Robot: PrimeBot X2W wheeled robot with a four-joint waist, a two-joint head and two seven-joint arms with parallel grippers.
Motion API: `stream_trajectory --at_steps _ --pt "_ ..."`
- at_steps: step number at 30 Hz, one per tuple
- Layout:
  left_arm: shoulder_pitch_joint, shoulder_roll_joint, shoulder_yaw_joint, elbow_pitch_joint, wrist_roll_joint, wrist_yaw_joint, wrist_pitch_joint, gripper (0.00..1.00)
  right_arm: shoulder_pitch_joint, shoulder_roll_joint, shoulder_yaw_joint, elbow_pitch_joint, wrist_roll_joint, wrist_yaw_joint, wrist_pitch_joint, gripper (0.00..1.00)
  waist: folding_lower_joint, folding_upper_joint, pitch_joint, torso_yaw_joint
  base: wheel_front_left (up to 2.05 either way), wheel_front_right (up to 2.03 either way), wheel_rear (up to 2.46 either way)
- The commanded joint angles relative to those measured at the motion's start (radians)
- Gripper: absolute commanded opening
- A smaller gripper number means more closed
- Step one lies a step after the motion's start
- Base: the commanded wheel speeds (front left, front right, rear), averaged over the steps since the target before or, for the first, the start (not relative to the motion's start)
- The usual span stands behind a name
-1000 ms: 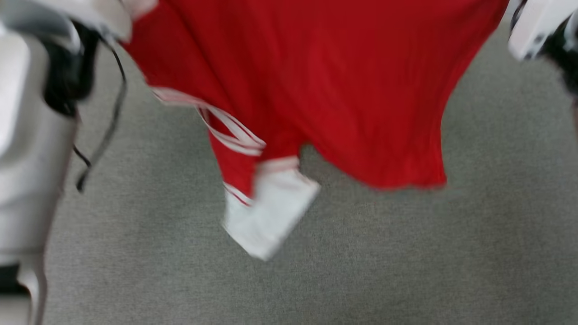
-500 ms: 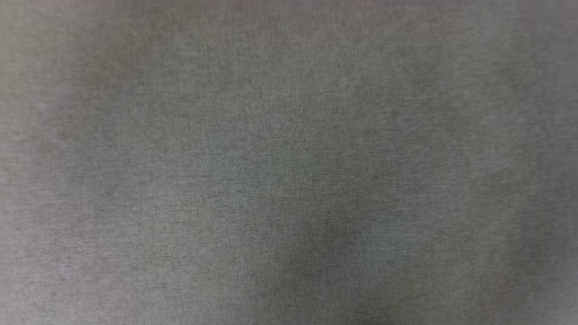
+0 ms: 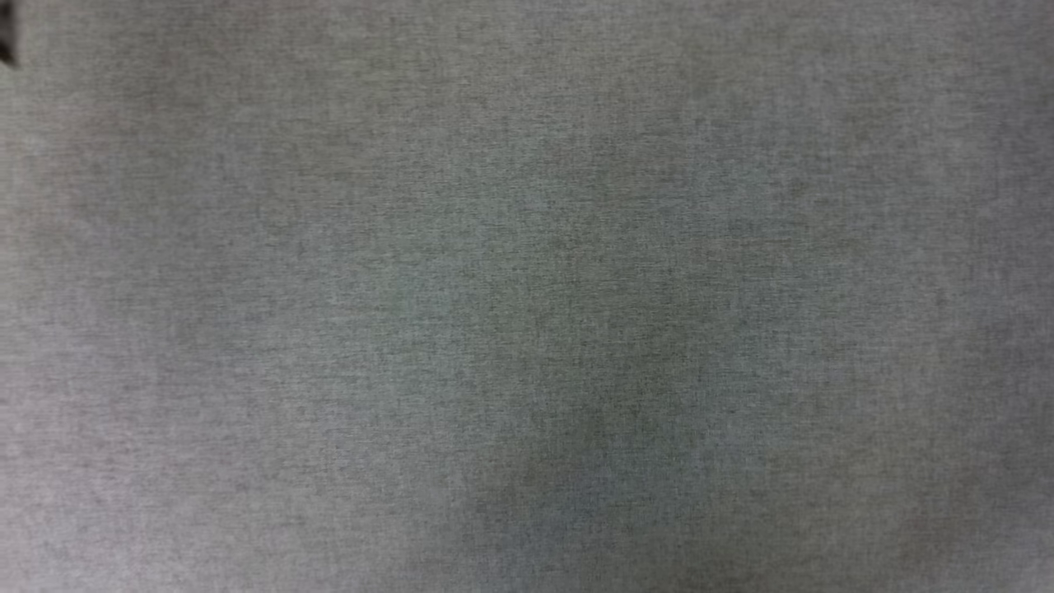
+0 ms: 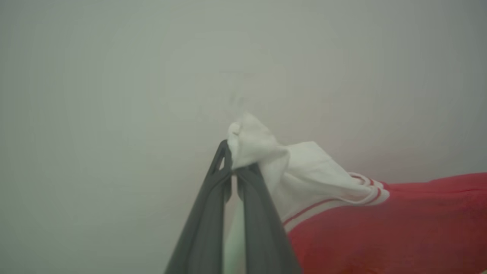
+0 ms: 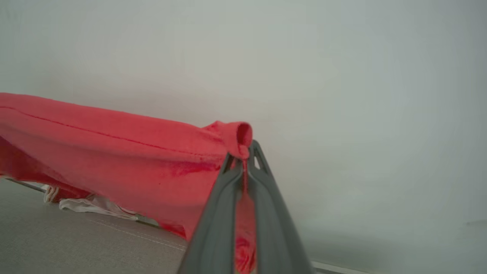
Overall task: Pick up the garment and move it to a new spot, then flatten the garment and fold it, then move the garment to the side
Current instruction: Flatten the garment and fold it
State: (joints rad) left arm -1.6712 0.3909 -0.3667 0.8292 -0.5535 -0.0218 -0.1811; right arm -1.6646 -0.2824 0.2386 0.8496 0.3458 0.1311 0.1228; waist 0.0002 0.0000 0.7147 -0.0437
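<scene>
**Asker:** So, how many garments are there, and where?

**Describer:** One. The garment [image 4: 380, 228] is a red shirt, and it is held at two places, one by each gripper. In the left wrist view it stretches away to the right from the left gripper [image 4: 234, 161]. In the right wrist view it stretches away to the left from the right gripper [image 5: 243, 158].

**Asker:** What are the jaws doing?

**Describer:** Both pairs are nearly closed, with cloth between them. Each gripper has two long dark fingers [image 4: 205, 228]. The left pair pinches the bunched tip of one white sleeve [image 4: 304, 171], which pokes out past the fingertips. The right pair pinches a rolled red edge of the shirt [image 5: 239, 135], and a strip of red runs down between its two fingers.

**Asker:** Are there any markings on the cloth?

**Describer:** The sleeve ends in white trim [image 4: 365, 190] with thin red stripes, and I count at least two. The red body begins just past it. No lettering is visible.

**Asker:** Is the shirt off the ground?

**Describer:** Most of it hangs in front of a pale wall [image 5: 342, 76]. In the right wrist view its lowest part sags towards a grey surface [image 5: 76, 236], where one crumpled white piece [image 5: 87, 203] sits. I cannot tell whether that piece touches the surface.

**Asker:** And from the head?

**Describer:** That view looks down on blurred grey woven surface [image 3: 527, 296]. One small dark shape [image 3: 6, 41] sits at the top left edge — too little of it to identify.
</scene>
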Motion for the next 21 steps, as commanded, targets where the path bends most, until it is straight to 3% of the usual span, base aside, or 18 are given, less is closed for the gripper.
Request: stream_trajectory --at_steps 1,6,12,16,19,21 --pt "0.014 -0.007 0.004 0.012 -0.011 -0.007 -0.010 0.00 -0.004 0.002 0.007 0.014 0.010 -0.001 -0.010 0.00 -0.0002 0.0000 -0.003 0.004 0.00 0.00 0.00" --pt "0.102 -0.040 0.019 0.111 -0.052 -0.046 -0.054 0.00 0.060 0.017 0.065 0.116 0.052 -0.001 -0.062 0.00 -0.0002 0.0000 -0.051 0.015 0.00 0.00 0.00" --pt "0.297 -0.044 0.044 0.151 -0.093 -0.083 -0.081 0.00 0.222 0.011 0.154 0.143 0.129 -0.001 -0.127 0.00 -0.0002 0.0000 -0.174 0.018 0.00 0.00 0.00" --pt "0.489 -0.040 0.071 0.091 -0.109 -0.095 -0.085 0.00 0.379 -0.014 0.208 0.113 0.186 -0.001 -0.164 0.00 -0.0002 0.0000 -0.276 0.026 0.00 0.00 0.00" --pt "0.721 -0.041 0.104 -0.010 -0.125 -0.098 -0.086 0.00 0.554 -0.037 0.255 0.056 0.225 -0.001 -0.188 0.00 -0.0002 0.0000 -0.380 0.021 0.00 0.00 0.00" --pt "0.836 -0.028 0.119 -0.069 -0.125 -0.085 -0.086 0.00 0.639 -0.045 0.274 0.018 0.238 -0.001 -0.196 0.00 -0.0002 0.0000 -0.424 0.015 0.00 0.00 0.00"
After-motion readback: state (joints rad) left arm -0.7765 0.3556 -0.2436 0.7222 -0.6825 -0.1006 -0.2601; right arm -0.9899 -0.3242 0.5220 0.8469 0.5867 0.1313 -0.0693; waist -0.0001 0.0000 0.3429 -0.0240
